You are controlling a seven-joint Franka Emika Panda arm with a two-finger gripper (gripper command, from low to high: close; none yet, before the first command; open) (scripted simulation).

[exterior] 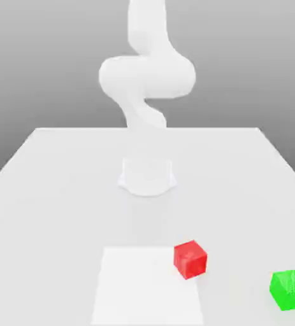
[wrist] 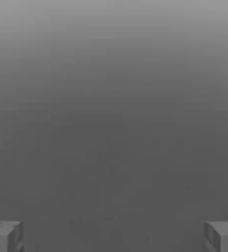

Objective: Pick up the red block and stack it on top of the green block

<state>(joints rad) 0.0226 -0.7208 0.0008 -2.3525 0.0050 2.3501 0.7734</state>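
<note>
The red block (exterior: 190,259) is a small bright red cube with a faintly mottled surface. It rests flat on the white table (exterior: 54,191), turned so that one vertical edge faces the near side. The green block (exterior: 290,290) is a cube of matching size and texture, bright green, also resting on the table.

In the exterior view, the red block sits near the front of the table, slightly toward the exterior view's right of centre, touching the right edge of a brighter white rectangular patch (exterior: 146,283) on the surface. The green block lies well apart from it, nearer still and at the exterior view's far right. Nothing rests on either block. My arm (exterior: 146,73) rises from its round base (exterior: 148,176) at the middle of the table, behind both blocks.

The hand view gives what the exterior view does not: my gripper (wrist: 114,236), with two grey fingertips (wrist: 5,236) standing at opposite sides of the frame, spread wide with nothing between them. Ahead of them is a plain grey gradient.

Relative to my hand, both blocks lie on the table well apart from the fingers; I touch neither. The red block is the closer of the two to my base.
</note>
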